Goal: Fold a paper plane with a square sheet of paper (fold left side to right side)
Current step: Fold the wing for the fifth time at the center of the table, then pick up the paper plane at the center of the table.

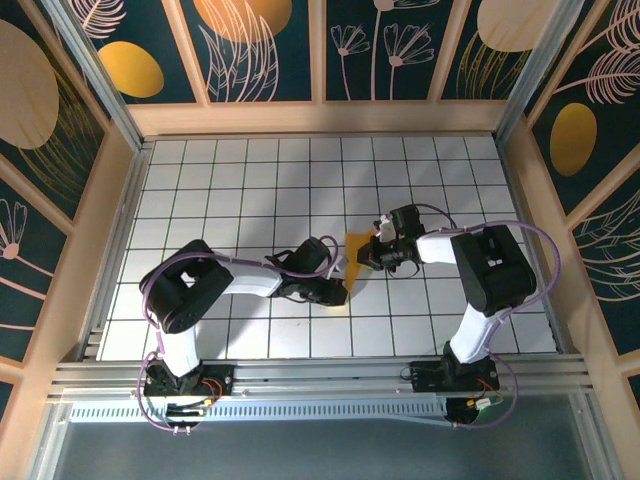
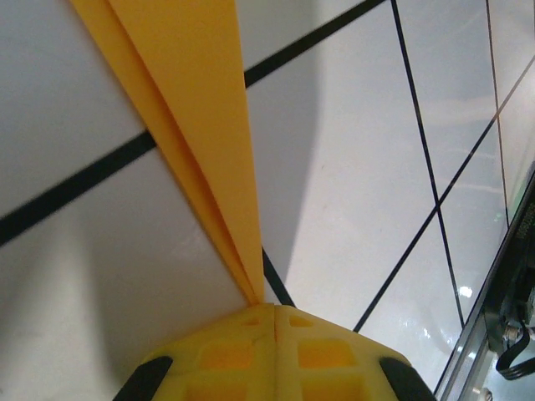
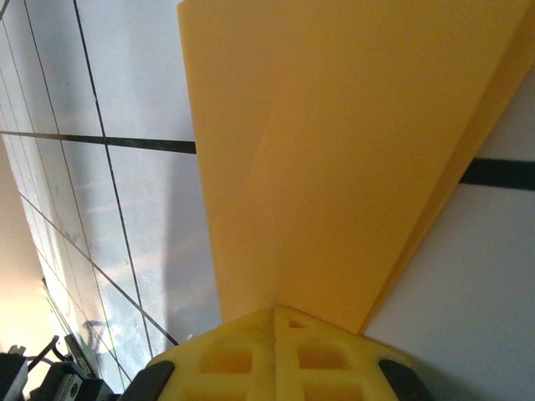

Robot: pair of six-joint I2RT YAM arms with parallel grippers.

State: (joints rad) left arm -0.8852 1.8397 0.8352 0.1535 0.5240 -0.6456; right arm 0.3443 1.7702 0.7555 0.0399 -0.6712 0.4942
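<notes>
yellow-orange paper plane [image 1: 352,262] – folded, layered, seemingly lifted above the tiles

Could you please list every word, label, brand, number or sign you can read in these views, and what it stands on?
There is no readable text.
The folded yellow-orange paper is plain, the gridded table bears only black lines, and the wall panels carry plant and oval patterns, no letters.
</notes>
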